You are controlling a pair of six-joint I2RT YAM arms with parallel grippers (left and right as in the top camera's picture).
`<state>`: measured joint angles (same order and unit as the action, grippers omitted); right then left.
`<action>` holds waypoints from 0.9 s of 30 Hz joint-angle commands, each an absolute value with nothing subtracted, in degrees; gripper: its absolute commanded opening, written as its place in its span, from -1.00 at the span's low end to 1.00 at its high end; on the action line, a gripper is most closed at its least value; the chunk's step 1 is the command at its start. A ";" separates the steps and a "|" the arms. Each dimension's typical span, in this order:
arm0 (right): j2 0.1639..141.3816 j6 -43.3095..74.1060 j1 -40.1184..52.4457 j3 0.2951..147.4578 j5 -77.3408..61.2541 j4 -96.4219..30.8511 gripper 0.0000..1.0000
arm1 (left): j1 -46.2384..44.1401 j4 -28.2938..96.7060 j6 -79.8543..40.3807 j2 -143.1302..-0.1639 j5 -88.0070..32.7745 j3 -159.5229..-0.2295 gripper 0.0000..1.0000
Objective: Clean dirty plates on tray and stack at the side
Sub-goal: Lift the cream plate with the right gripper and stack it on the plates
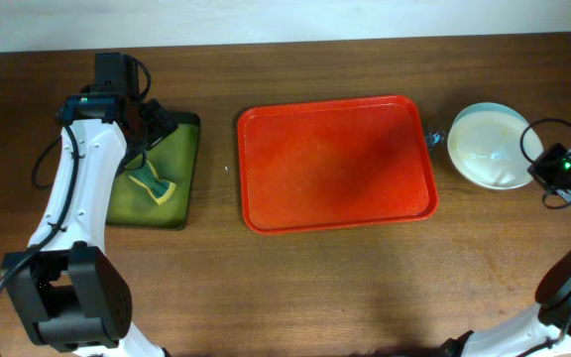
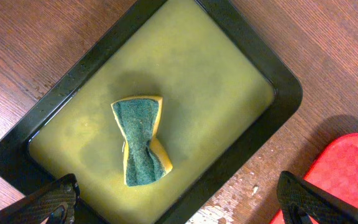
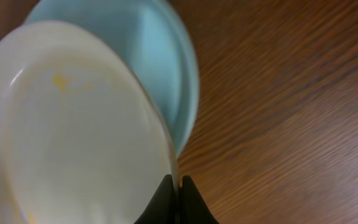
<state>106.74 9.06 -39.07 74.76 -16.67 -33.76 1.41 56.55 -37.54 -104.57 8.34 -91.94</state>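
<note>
The red tray (image 1: 337, 164) lies mid-table with nothing on it. To its right the cream-white plate (image 1: 488, 147) is held above a pale blue-green plate (image 3: 166, 68). My right gripper (image 3: 178, 196) is shut on the cream-white plate's rim (image 3: 86, 130), which has a small yellow smear. In the overhead view that gripper (image 1: 541, 169) is at the plate's right edge. My left gripper (image 2: 179, 205) is open and empty above the dark tray (image 2: 278, 81), near the yellow-green sponge (image 2: 140, 140) lying in it.
The dark tray with olive-green liquid (image 1: 157, 174) stands left of the red tray, with the sponge (image 1: 154, 185) in it. Water drops lie on the wood between the trays (image 2: 253, 186). The table's far edge runs along the top.
</note>
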 commanded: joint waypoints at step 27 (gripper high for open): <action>106.17 13.82 -33.82 78.17 -5.50 -22.61 0.97 | 1.28 56.66 -37.30 -104.66 8.36 -92.18 0.99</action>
